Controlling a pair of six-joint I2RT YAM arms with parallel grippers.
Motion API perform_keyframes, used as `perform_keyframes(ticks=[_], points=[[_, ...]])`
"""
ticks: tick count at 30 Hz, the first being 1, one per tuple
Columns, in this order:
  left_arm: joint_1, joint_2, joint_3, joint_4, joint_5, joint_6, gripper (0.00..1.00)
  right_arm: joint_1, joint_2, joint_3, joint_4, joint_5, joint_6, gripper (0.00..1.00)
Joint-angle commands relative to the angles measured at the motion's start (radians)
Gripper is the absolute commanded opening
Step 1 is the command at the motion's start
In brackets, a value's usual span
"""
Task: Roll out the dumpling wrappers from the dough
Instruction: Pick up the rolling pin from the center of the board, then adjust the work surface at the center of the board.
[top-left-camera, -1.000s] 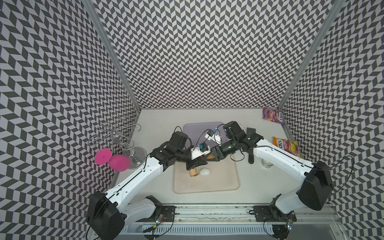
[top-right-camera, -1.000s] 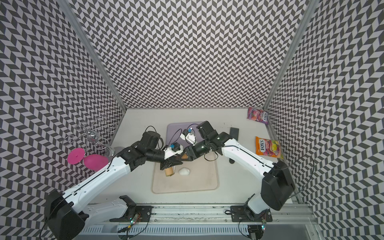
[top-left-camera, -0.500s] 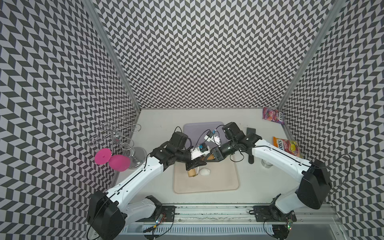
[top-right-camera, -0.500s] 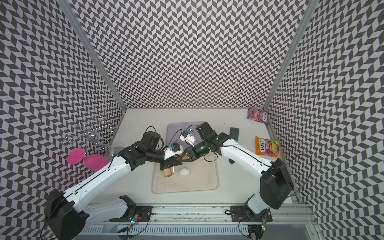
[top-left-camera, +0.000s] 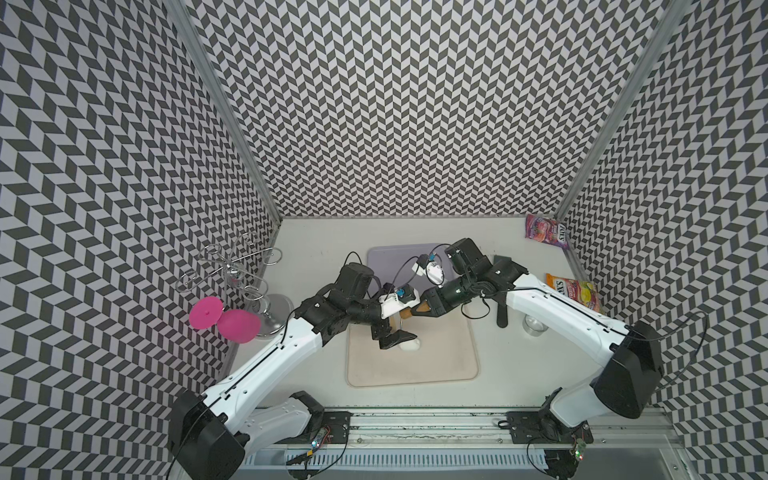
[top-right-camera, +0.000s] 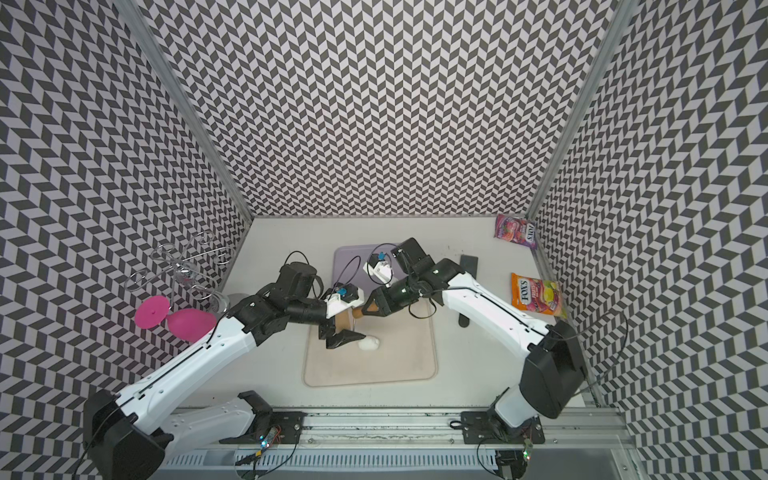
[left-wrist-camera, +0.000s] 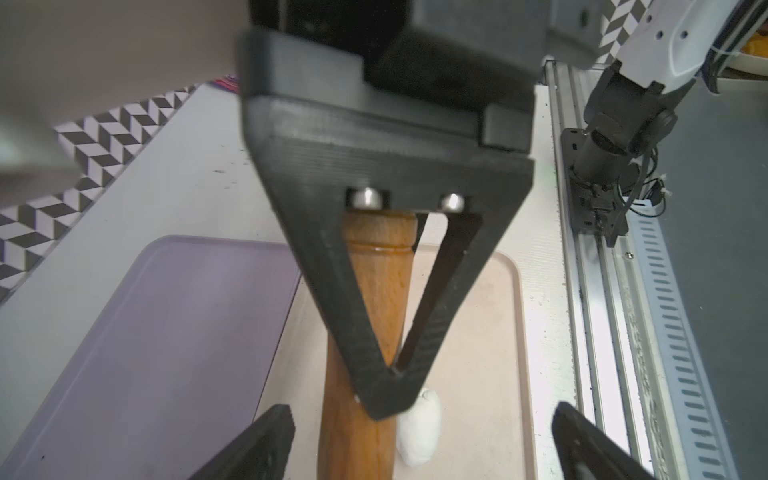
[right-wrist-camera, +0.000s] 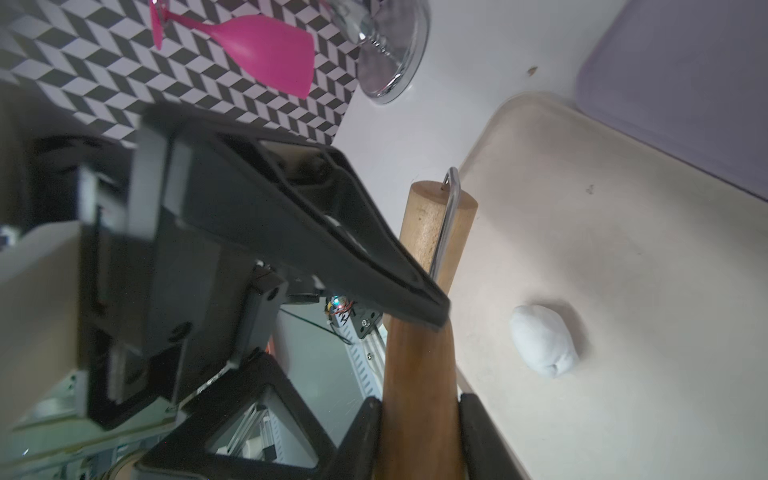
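The dough (top-left-camera: 411, 344) (top-right-camera: 369, 343) is a small rounded white lump on the beige mat (top-left-camera: 449, 365); it also shows in the wrist views (left-wrist-camera: 419, 428) (right-wrist-camera: 542, 338). A wooden roller (top-right-camera: 344, 320) (left-wrist-camera: 365, 332) hangs tilted well above the mat beside the lump. My right gripper (top-left-camera: 419, 309) (right-wrist-camera: 419, 424) is shut on the roller's handle end. My left gripper (top-left-camera: 401, 324) (left-wrist-camera: 419, 453) is open, with its fingers (left-wrist-camera: 257, 449) spread wide on either side of the roller and off it. No dumpling wrappers are in view.
A purple board (top-left-camera: 390, 259) lies behind the mat. At the left stands a wire rack (top-left-camera: 237, 274) with a pink glass (top-left-camera: 224, 320). Candy packets (top-left-camera: 544, 230) (top-left-camera: 573, 291) and a black tool (top-left-camera: 500, 299) lie at the right. The arm rail (top-left-camera: 415, 424) runs along the front.
My left gripper has opened and let go of the roller. My right gripper has closed on the roller's other end. Both arms stayed nearly in place.
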Motion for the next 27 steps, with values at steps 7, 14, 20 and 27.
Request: perform_keyframes(ticks=[7,14,20,27], points=[[0.305,0.006,0.067,-0.021,-0.06,-0.155,0.99,0.001,-0.062,0.113,-0.209,0.249,-0.011,0.0],[0.422,0.201,0.033,-0.074,-0.293,-0.185,0.93,0.063,-0.071,0.117,-0.265,0.306,-0.002,0.0],[0.456,0.314,-0.029,-0.044,-0.382,-0.202,0.83,0.08,-0.088,0.077,-0.253,0.293,-0.014,0.0],[0.455,0.474,0.002,0.039,-0.382,-0.169,0.54,0.085,-0.092,0.047,-0.219,0.278,-0.016,0.0]])
